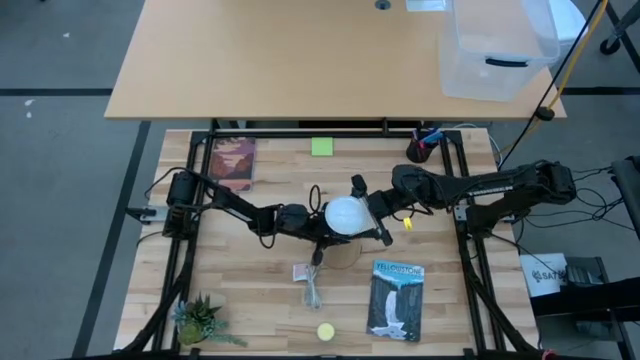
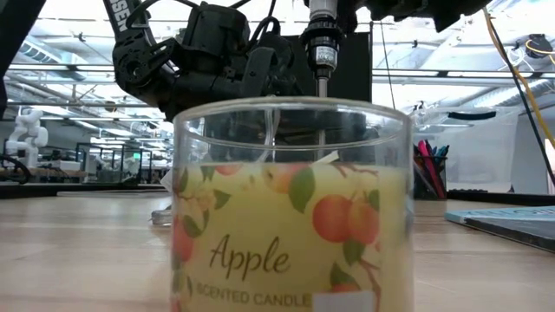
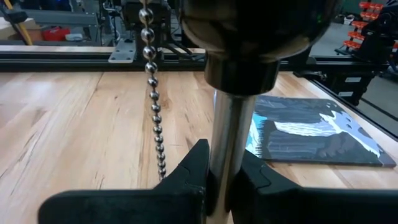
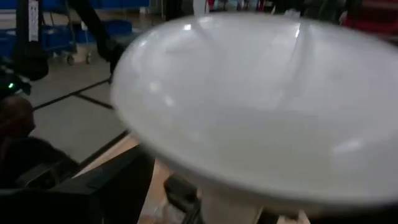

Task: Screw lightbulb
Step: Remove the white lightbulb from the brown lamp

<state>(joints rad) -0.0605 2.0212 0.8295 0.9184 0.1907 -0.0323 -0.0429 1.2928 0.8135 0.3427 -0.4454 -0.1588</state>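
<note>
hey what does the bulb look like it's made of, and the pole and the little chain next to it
The bulb looks like frosted white glass or plastic: matte, with soft highlights in the right wrist view. The pole, held in the left pincer, looks like polished metal, silvery with streaked reflections. The chain looks like steel beads, each showing a bright glint.

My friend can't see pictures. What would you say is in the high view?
Seen from above, two dark robot arms meet mid-table at a white lightbulb; the right hand is at it, the left hand just beside. Two books, a small plant and a yellow disc lie around.
</note>
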